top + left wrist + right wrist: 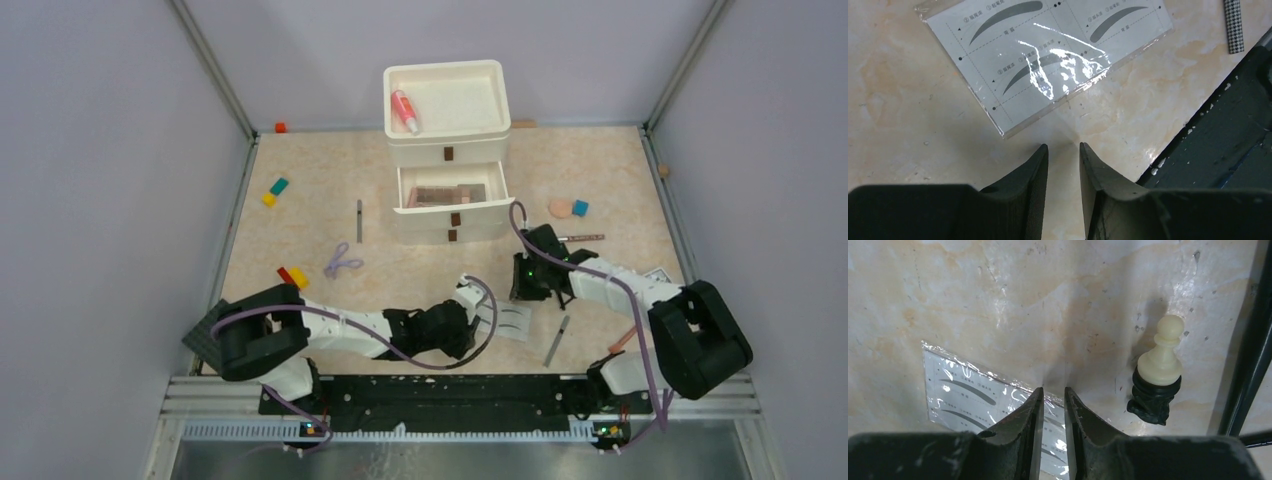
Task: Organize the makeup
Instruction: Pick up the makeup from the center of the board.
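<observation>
The white eyebrow card [1048,60] lies flat on the desk [908,150], by the middle of its near edge. The left gripper [1064,147] is a little open and empty, just short of the card's corner. The right gripper [1053,390] is over its edge, nearly closed; I cannot tell if it pinches. The card is thin and shiny, so it may slide away, or the grippers may bump.
</observation>
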`<action>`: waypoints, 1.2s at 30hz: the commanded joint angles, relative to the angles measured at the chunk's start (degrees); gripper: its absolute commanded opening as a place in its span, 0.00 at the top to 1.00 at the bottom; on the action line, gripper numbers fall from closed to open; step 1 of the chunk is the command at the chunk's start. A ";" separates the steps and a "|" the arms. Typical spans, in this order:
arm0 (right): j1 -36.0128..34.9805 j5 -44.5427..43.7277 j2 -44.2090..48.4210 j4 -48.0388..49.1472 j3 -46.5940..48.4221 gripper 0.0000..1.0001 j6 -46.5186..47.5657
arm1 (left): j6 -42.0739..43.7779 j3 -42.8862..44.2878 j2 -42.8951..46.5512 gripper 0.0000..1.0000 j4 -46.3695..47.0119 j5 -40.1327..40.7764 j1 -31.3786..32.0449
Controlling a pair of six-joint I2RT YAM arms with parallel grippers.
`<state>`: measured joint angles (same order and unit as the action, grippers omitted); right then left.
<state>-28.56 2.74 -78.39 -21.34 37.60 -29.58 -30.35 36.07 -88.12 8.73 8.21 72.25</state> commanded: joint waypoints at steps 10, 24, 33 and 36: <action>-7.32 2.79 7.43 -3.56 -8.31 0.83 -6.33 | -7.07 2.13 -7.81 0.67 -5.87 10.35 0.26; -13.37 1.91 9.69 0.48 -9.81 0.77 -13.05 | -12.95 3.99 -5.13 0.62 -20.48 20.00 0.11; -13.28 1.44 12.02 5.21 -12.18 0.48 -16.82 | -13.29 2.39 0.30 0.48 -21.25 17.00 -0.16; -13.28 3.73 10.01 6.60 -12.51 0.46 -16.87 | -13.38 1.67 3.10 0.40 -19.94 14.08 -0.31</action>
<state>-41.28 5.93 -66.41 -16.53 26.89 -45.36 -42.57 40.18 -87.96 -6.63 27.03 72.40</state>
